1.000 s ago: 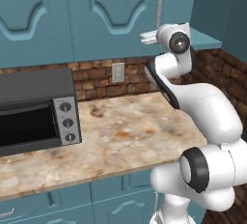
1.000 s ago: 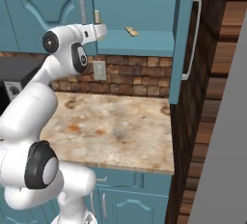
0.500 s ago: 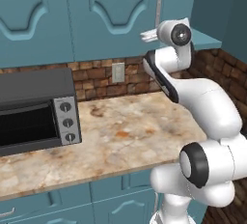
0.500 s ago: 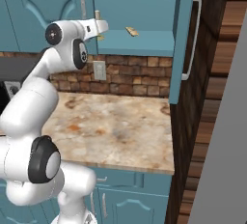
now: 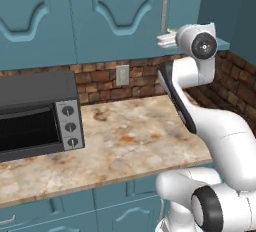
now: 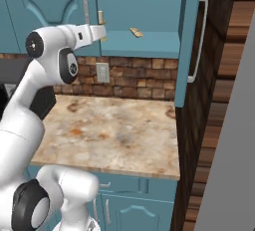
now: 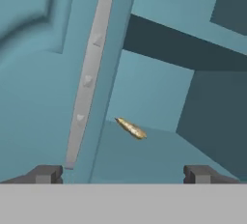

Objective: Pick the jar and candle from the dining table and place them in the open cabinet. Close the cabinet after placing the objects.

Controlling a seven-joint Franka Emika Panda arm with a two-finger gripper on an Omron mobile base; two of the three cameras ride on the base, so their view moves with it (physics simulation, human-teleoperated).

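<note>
Teal cabinet [image 6: 144, 43] shelf holds the toppled candle [image 6: 136, 32] mid-shelf; the empty claw [image 6: 102, 32], spread wide, has drawn back leftward.

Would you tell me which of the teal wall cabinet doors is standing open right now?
The far-right door, with its long silver handle, is swung out edge-on towards the camera, exposing the shelf inside. The other arched-panel doors to its left sit flat and shut.

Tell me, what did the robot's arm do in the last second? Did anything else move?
The arm drew its hand a little back out of the open cabinet, toward the robot, with the gripper open and empty. The candle stayed lying on the shelf, and the door stayed open.
</note>
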